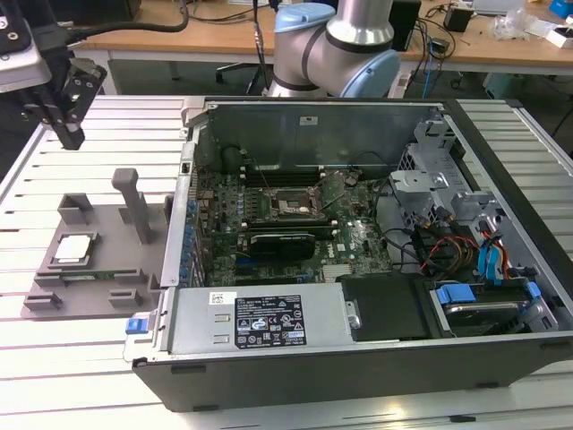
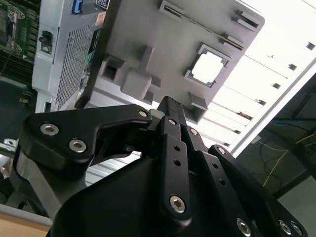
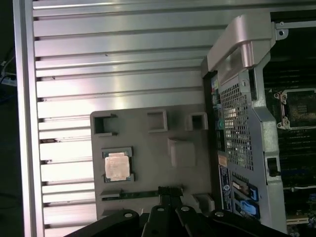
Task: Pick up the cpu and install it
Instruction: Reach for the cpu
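Cpu [image 1: 73, 249] on tray, gripper [image 1: 72, 136] off it

The cpu lies flat in a recess of the grey tray [image 1: 109, 240] on the slatted table [image 1: 72, 358], at the exterior view's left of the open case [image 1: 358, 363]. The gripper hangs above the tray's far side, fingers together, holding nothing, well apart from the cpu

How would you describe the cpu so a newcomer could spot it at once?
Find the big open black computer case; on the exterior view's left of it, a flat grey plastic tray lies on the slatted metal table. The small square silver-topped cpu sits in a framed recess of that tray, the only shiny metal piece among grey blocks.
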Motion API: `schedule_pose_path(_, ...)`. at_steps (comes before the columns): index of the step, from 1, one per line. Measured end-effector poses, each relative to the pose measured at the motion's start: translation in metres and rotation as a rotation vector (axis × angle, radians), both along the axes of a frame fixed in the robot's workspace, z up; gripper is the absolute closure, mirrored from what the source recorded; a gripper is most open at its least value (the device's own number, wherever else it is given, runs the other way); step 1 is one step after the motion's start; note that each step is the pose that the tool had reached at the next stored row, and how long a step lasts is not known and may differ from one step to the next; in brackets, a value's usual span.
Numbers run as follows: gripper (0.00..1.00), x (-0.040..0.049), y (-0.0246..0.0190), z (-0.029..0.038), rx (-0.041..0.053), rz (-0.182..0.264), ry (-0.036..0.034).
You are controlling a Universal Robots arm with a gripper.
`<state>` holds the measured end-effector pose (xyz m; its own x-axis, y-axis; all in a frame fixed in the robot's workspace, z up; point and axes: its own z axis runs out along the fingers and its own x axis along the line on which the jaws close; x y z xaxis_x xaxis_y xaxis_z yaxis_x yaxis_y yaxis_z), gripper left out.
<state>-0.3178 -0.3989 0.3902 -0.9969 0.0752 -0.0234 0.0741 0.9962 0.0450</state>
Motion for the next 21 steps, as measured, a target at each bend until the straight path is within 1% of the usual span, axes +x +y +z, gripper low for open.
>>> schedule_pose_path(1, 0.89, -0.0045, 0.0000, -0.0001, 0.0000, 0.000, 0.0001)
schedule_pose_path(3, 0.89, -0.0096, 0.0000, -0.0002, -0.0001, 0.000, 0.0001)
schedule_pose_path(4, 0.89, -0.0143, 0.0000, -0.0003, -0.0001, 0.000, 0.0001)
schedule_pose_path(8, 0.89, -0.0266, 0.0000, -0.0006, -0.0001, 0.000, 0.0000)
schedule_pose_path(9, 0.89, -0.0314, 0.0000, -0.0007, -0.0001, 0.000, 0.0001)
schedule_pose_path(12, 0.89, -0.0399, 0.0000, -0.0010, -0.0001, 0.000, 0.0000)
schedule_pose_path(14, 0.89, -0.0503, 0.0000, -0.0013, -0.0001, 0.000, 0.0001)
schedule_pose_path(15, 0.89, -0.0542, 0.0000, -0.0015, -0.0001, 0.000, 0.0001)
schedule_pose_path(19, 0.89, -0.0654, 0.0000, -0.0020, -0.0001, 0.000, 0.0000)
schedule_pose_path(21, 0.89, -0.0688, 0.0000, -0.0021, -0.0001, 0.000, 0.0000)
